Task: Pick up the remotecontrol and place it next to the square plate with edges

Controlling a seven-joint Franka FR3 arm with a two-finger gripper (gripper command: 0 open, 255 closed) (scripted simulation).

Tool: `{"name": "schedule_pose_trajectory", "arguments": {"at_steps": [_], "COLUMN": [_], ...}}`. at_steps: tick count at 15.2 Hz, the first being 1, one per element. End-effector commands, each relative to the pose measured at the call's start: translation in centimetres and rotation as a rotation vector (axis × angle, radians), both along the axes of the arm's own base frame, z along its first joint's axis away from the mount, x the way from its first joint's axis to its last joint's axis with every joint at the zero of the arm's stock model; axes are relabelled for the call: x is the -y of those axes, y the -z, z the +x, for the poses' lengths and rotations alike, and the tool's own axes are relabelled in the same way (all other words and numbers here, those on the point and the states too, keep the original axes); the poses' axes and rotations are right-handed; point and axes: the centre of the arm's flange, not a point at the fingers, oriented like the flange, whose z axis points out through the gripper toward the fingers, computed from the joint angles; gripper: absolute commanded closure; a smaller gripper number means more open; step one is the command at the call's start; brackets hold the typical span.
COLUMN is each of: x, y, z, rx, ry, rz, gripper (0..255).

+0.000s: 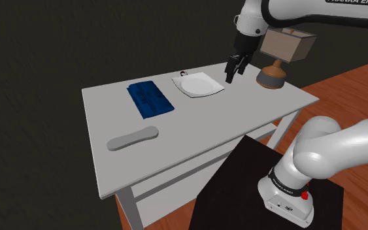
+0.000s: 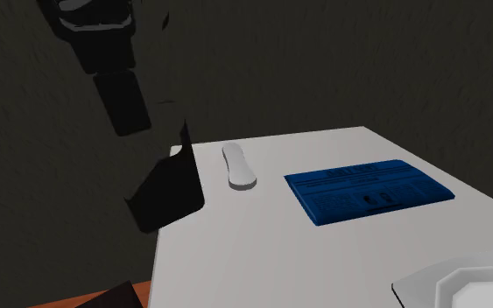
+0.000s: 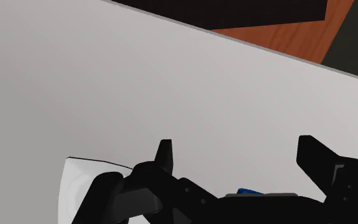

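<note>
Pincer (image 1: 234, 75) between plate (image 1: 199, 85) and lamp (image 1: 273, 73)

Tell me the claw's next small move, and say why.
Probably carry the claw across toward the remote: it lies untouched on the table beyond the blue book, while the claw hangs open and empty beside the square plate.

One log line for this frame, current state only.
phase: pre-grasp | gripper: open, empty, above table by square plate | remote: flat on table, ungrasped, beyond blue book from plate
</note>
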Motion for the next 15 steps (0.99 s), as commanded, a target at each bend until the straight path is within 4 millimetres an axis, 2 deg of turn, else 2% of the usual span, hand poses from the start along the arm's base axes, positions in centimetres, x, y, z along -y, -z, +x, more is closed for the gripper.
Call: {"name": "schedule_pose_trajectory", "arguments": {"at_steps": [1,8,15], "x": [0.0,-3.4,-8.4], "y": [0.0,4.0,8.1], "z": [0.0,7.6,14.2], "rx": [0.000,-0.016,-0.032], "ry": [0.000,-0.228,-0.457], "rz": [0.000,-0.004,-0.008], "gripper": [0,0,0]}}
